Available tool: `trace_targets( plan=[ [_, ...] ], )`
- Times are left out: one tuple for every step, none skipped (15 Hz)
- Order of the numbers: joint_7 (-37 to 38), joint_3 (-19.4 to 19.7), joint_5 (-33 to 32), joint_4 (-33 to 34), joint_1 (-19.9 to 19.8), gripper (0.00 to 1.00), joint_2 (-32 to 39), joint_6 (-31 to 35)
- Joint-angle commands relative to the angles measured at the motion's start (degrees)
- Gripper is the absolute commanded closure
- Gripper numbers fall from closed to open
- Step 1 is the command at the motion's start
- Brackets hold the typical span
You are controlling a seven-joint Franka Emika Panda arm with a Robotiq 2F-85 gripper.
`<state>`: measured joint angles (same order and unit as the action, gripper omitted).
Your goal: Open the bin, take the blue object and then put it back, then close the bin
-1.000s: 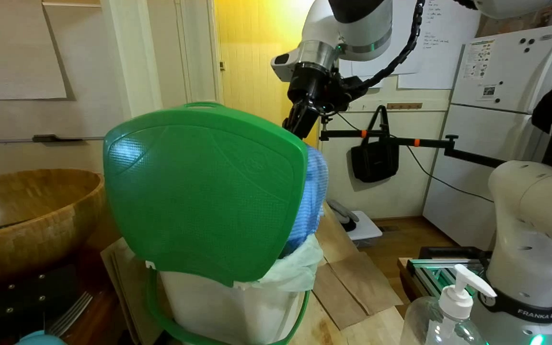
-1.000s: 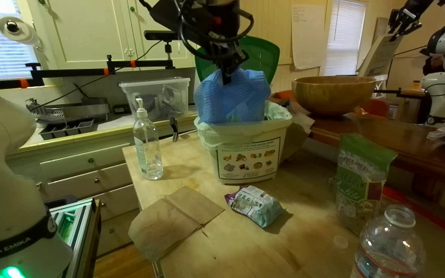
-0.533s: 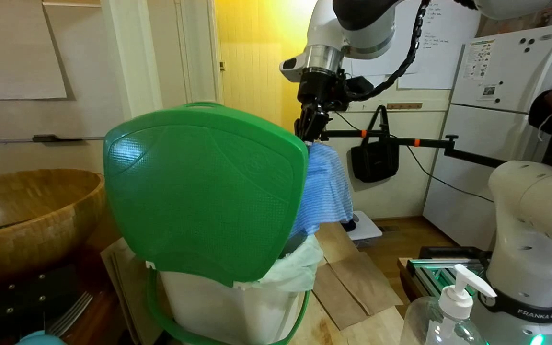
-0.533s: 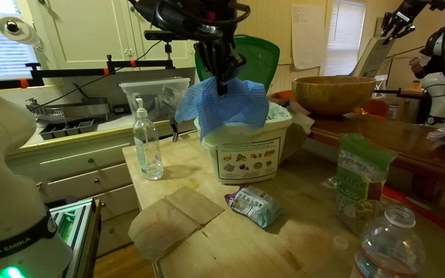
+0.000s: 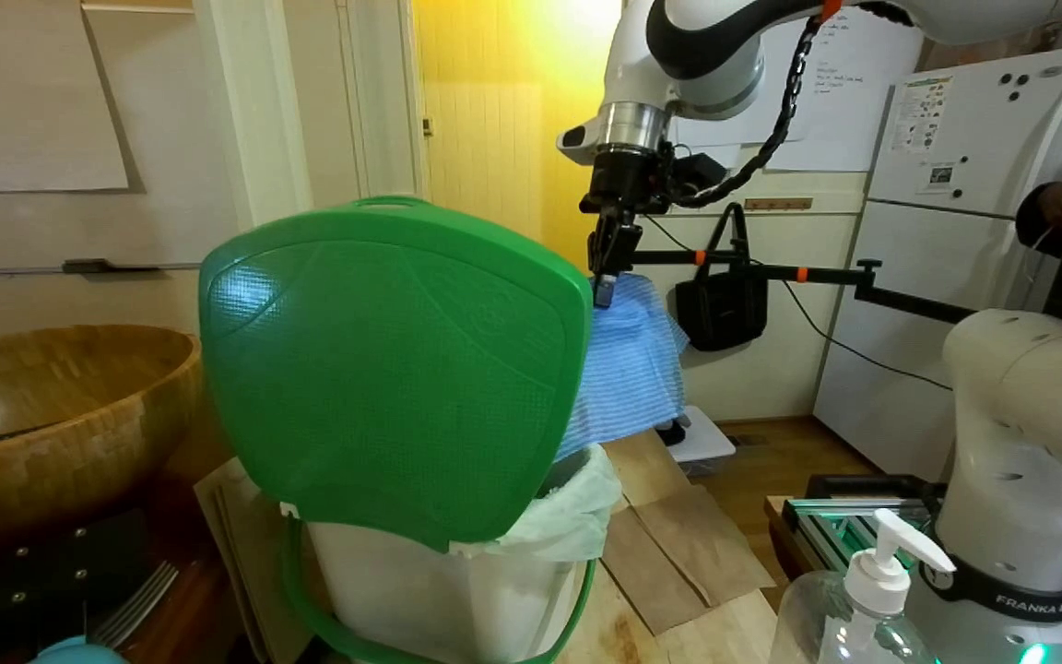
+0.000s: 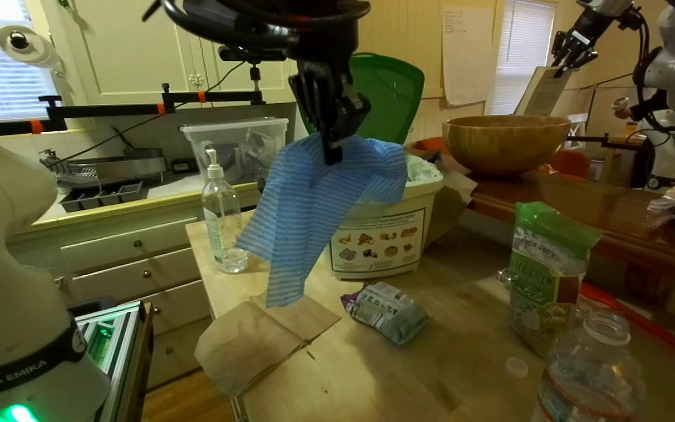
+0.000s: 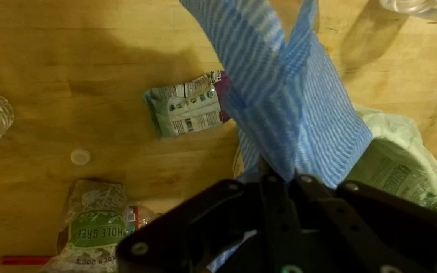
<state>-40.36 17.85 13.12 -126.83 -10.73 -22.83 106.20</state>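
Yellow wall [image 5: 499, 129], white fridge [image 5: 946, 249], wooden floor [image 5: 775, 461]

Gripper [image 5: 603, 293] pinching a blue striped cloth [image 5: 631, 373]

The raised green lid [image 5: 393, 369] of the bin [image 5: 420, 586] hides part of the cloth; a wooden bowl [image 5: 79, 461] stands at left.

Bin [image 6: 381, 240] behind cloth [image 6: 314, 199] and packet [image 6: 387, 312], pump bottle [image 6: 220, 217] left, bowl [image 6: 504, 146] right, in an exterior view

Blue cloth [image 6: 308, 205] hanging, bin [image 6: 379, 241] open
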Motion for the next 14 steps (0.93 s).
trace_targets(
  plan=[
    [2.47,0.64,-4.14,-1.20,-0.99,0.99,-1.07,-2.15],
    [2.82,0.81,-5.06,-1.22,-1.27,0.99,-1.13,-2.51],
    [3.03,0.98,-5.90,-1.22,-1.53,0.99,-1.18,-2.80],
    [3.38,1.20,-6.24,-1.26,-1.71,0.99,-1.19,-2.64],
    [3.66,1.38,-6.82,-1.12,-1.91,0.99,-1.11,-2.90],
    [3.86,1.59,-7.18,-1.04,-2.02,0.99,-1.10,-3.02],
    [4.03,1.76,-7.78,-0.86,-2.24,0.99,-1.12,-3.10],
    [4.40,1.98,-7.68,-0.76,-2.37,0.99,-1.17,-2.86],
    [4.85,2.08,-7.68,-0.71,-2.46,0.99,-1.14,-2.59],
    [5.17,2.16,-7.60,-0.80,-2.46,0.99,-1.04,-2.42],
    [5.20,2.26,-7.67,-0.85,-2.50,0.99,-1.03,-2.73],
    [5.32,2.37,-8.15,-0.67,-2.63,0.99,-1.00,-3.18],
    [5.71,2.48,-8.44,-0.57,-2.79,0.99,-1.08,-3.28],
    [6.23,2.54,-8.75,-0.47,-2.92,0.99,-1.16,-3.09]
  ],
)
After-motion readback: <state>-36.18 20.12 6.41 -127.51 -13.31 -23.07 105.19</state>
